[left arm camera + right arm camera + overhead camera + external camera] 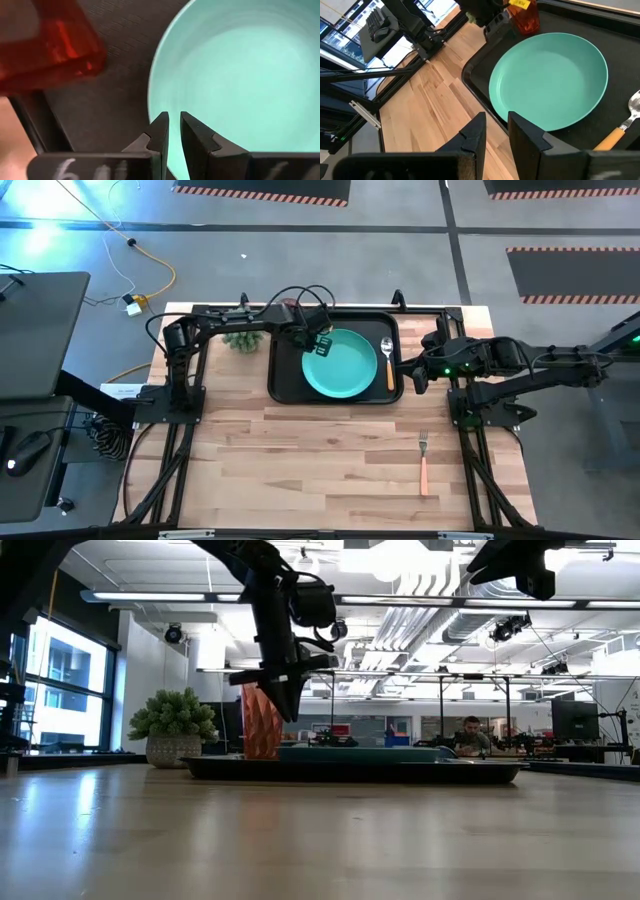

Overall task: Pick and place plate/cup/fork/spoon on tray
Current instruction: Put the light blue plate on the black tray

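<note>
Left gripper (318, 340): hovering over tray's (285, 393) left part, fingers nearly together, pinching nothing.
Cup (525, 16): standing on tray beside plate (340, 364).
Spoon (388, 360): lying right of plate.
Fork (423, 460): waiting on table (300, 470).
Right gripper (495, 131): idling near tray's right edge, narrow gap, empty.
</note>
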Robot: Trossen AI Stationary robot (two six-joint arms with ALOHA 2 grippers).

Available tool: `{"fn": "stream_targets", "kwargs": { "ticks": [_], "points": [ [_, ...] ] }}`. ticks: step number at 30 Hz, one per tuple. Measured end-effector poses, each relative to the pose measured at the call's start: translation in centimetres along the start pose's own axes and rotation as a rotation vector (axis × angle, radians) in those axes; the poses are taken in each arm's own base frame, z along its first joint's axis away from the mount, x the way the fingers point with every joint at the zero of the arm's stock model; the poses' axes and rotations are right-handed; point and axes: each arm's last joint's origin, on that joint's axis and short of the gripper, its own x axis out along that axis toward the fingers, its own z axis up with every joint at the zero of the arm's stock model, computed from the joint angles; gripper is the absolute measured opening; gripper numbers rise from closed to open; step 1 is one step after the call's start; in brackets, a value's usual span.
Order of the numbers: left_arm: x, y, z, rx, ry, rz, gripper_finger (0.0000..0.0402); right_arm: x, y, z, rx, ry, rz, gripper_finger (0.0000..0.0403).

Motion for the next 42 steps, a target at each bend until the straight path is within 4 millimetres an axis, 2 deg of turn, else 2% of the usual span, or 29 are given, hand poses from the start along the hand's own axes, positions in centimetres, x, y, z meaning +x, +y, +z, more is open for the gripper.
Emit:
{"fn": "stream_targets", "kwargs": {
  "ticks": [5, 10, 14, 19, 24, 29, 35, 42],
  "points": [
    [-0.4, -0.7, -0.7, 0.026, -0.005, -0.007, 0.0039, 0.0, 0.0, 0.0, 0.032, 0.000, -0.001, 0.0072],
    [-2.7, -1.0, -1.2, 0.049, -0.079, -0.015, 0.0039, 0.3, -0.1, -0.1, 0.108, -0.001, -0.042, 0.0072],
    [-6.0, -1.2, -1.7, 0.082, -0.139, -0.076, 0.0039, 1.1, -0.4, -0.5, 0.148, 0.032, -0.123, 0.0072],
    [-10.7, -1.4, -3.5, 0.173, -0.224, -0.165, 0.0039, 2.6, -0.9, -0.7, 0.144, 0.081, -0.218, 0.0072],
    [-15.2, -0.8, -5.3, 0.230, -0.331, -0.212, 0.0039, 4.7, -1.6, -0.5, 0.170, 0.117, -0.305, 0.0072],
    [-18.6, 0.1, -6.9, 0.288, -0.402, -0.256, 0.0039, 7.2, -2.4, -0.6, 0.224, 0.214, -0.362, 0.0072],
    [-20.7, 1.2, -7.9, 0.352, -0.455, -0.248, 0.0039, 10.0, -3.1, -1.2, 0.305, 0.312, -0.425, 0.0072],
    [-20.9, 2.3, -8.3, 0.396, -0.433, -0.182, 0.0039, 12.6, -3.7, -2.1, 0.388, 0.387, -0.492, 0.0072]
  ]
}}
